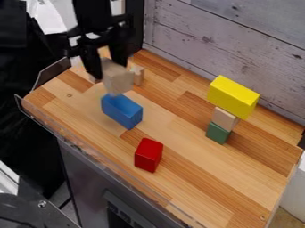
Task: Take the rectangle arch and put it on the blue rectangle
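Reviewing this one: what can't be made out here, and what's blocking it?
All in the camera view:
- Any contact between pale block and blue block: pale block covers it.
- Full shape of wooden piece behind: pale block overlaps it.
- Top of stack's middle block: under yellow block.
- Upper arm: cut by top edge.

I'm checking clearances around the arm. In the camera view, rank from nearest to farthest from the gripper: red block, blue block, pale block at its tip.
1. Pale block: at the gripper.
2. Blue block: just below it in view.
3. Red block: lower right of blue.
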Motion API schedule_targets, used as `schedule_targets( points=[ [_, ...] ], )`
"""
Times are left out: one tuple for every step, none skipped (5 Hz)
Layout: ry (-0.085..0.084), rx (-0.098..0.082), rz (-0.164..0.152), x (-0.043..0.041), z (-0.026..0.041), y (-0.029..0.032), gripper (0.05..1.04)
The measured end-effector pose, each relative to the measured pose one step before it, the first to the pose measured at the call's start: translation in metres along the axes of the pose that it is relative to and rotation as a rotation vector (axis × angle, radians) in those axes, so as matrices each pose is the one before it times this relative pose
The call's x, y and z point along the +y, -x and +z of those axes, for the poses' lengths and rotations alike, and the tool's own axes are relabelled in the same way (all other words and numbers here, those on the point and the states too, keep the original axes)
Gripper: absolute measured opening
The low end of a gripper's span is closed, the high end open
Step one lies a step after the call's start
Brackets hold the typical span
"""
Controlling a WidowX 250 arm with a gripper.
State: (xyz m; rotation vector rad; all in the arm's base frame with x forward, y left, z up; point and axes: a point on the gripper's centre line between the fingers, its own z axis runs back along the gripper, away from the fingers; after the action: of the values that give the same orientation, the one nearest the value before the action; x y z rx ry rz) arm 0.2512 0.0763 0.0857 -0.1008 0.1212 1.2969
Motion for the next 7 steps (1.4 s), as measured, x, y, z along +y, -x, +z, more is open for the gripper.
schedule_targets(
  points=[
    [0.0131,-0.0144,0.0246,-0.00836,-0.00721,-0.00061,0.550],
    [0.0257,-0.0358,0.1055,-0.00690,-0.00507,-0.00303,0.550],
    [0.0194,-0.0135,0.0675,-0.00217,-0.00547,-0.00341,0.550],
    [-0.0024,0.0089,0.0217,0.00016,-0.00400,-0.00333,0.550],
    [-0.0241,-0.0144,-0.0112,0.00369,-0.00075,-0.00291,0.550],
    [-0.0151,-0.0089,-0.0132,0.00191,-0.00044,0.00021,0.550],
    [-0.0120,-0.0052,-0.0158,0.00132,-0.00188,0.00300,0.550]
  ],
)
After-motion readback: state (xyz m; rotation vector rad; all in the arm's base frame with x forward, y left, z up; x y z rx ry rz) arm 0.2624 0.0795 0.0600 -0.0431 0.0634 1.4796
